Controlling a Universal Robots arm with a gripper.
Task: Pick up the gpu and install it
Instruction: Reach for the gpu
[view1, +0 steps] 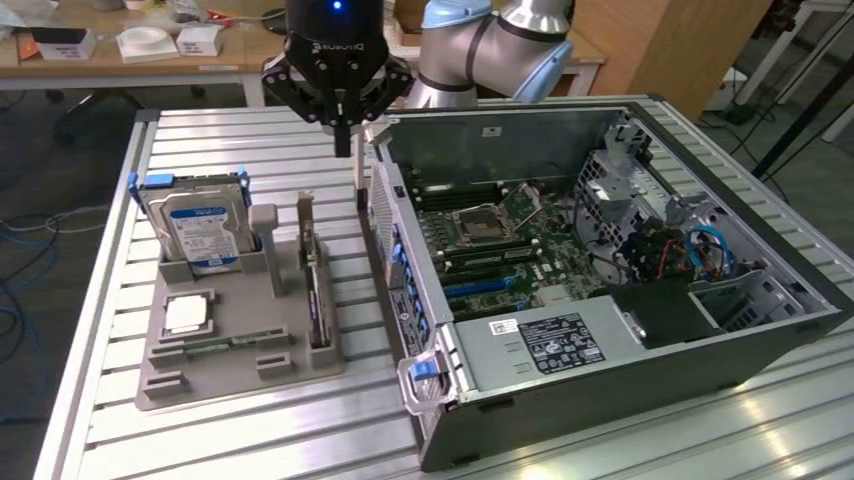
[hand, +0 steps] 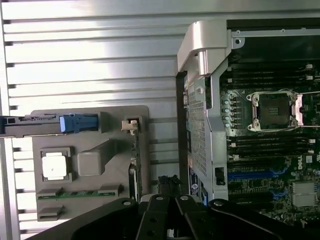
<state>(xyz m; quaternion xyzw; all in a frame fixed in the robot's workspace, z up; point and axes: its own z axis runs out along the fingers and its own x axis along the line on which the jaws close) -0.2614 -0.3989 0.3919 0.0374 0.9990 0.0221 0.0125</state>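
My black claw (view1: 343, 140) hangs pinched together, holding nothing, over the slatted metal counter (view1: 200, 140) beside the open dark computer case (view1: 641, 345). The thin black gpu card (view1: 315, 290) stands on edge in the grey moulded tray (view1: 234, 375), its top edge offered for gripping.

On the table (view1: 240, 440), a parts holder (view1: 227, 380) lay toward the exterior view's left, the computer case (view1: 614, 400) just beside it on the right; in the holder the hard drive (view1: 200, 228) stood at the far end, the processor (view1: 187, 315) and RAM stick (view1: 220, 343) lay nearer, and the gpu (view1: 311, 290) stood on edge along the side next to the case; inside the case lay the motherboard (view1: 514, 240), the power supply (view1: 554, 340) before it; the jaws hung above the far end of the gap between holder and case.
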